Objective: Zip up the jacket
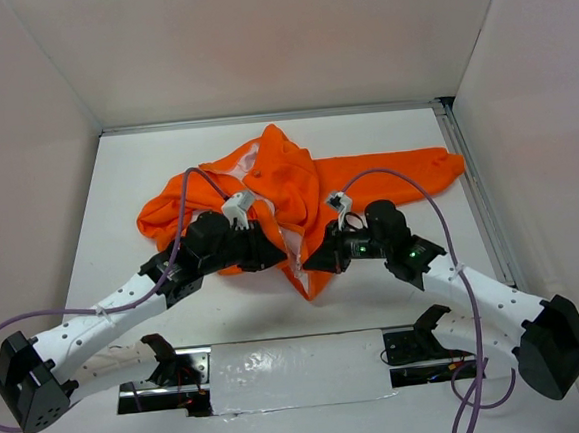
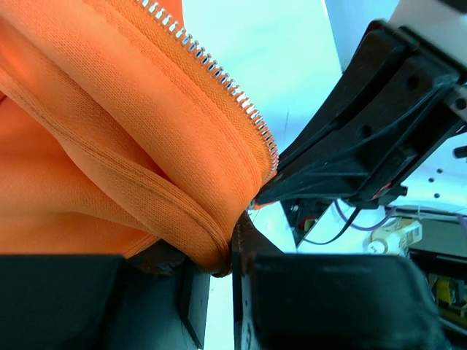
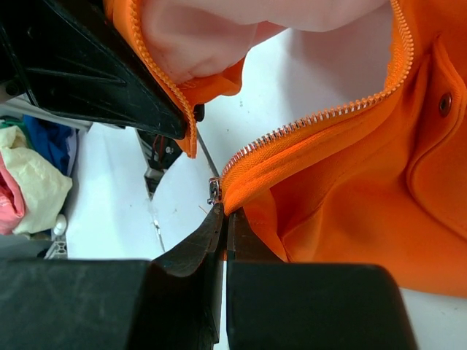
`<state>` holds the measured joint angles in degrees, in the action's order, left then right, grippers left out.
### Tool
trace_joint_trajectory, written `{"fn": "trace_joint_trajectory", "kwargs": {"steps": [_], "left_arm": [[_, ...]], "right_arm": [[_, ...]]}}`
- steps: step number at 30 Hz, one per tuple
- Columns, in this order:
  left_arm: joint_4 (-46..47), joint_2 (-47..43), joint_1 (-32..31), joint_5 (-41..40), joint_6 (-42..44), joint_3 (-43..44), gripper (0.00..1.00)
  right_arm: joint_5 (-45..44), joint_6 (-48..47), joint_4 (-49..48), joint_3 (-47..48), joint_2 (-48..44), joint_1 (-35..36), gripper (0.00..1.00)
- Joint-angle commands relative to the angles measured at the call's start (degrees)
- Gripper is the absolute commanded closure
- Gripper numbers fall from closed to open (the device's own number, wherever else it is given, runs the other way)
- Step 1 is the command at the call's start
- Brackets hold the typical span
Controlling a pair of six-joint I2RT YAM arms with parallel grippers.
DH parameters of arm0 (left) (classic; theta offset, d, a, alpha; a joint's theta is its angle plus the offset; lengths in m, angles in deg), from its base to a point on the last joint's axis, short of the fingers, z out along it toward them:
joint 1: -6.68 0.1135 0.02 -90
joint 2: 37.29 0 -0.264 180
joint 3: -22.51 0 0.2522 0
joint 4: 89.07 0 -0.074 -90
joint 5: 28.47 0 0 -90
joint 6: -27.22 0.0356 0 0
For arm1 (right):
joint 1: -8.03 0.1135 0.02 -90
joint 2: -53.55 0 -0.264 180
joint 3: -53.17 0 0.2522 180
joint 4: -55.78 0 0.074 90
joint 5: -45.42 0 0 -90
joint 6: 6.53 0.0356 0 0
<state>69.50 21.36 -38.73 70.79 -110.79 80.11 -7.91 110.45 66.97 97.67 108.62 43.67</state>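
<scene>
**Zip ends pinched, halves not yet joined**

The jacket (image 1: 288, 192) lies crumpled mid-frame on the white worktop (image 1: 135, 168), front open. The left gripper (image 2: 232, 251) is clenched on a thick folded hem. The right gripper (image 3: 225, 226) is clamped on the opposite hem, just under a small metal end piece (image 3: 214, 191). Judged light and limp: soft knit that sags and bunches. The silver zipper teeth (image 2: 226, 84) sit on firmer tape, so hold at the tape ends and keep them taut.

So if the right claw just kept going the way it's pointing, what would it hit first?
The right gripper is pinching the bright orange fabric jacket at its zipper end. Straight beyond, likely the jacket's other zipper edge, held by the black left gripper, though depth is unclear.
</scene>
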Motion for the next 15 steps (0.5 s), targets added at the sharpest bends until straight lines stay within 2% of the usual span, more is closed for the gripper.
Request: {"fn": "trace_joint_trajectory", "kwargs": {"steps": [1,6,15], "left_arm": [[7.0,-1.2,-0.2,-0.4,-0.9,0.8,1.00],[7.1,-1.0,-0.2,-0.8,-2.2,0.6,1.00],[4.1,-0.2,-0.2,-2.1,-5.2,2.4,1.00]], "right_arm": [[0.3,1.6,-5.6,2.1,0.0,0.6,1.00],[-1.1,3.5,-9.5,0.1,-1.5,1.5,1.00],[-4.1,3.4,-8.8,0.6,-1.4,3.2,1.00]]}}
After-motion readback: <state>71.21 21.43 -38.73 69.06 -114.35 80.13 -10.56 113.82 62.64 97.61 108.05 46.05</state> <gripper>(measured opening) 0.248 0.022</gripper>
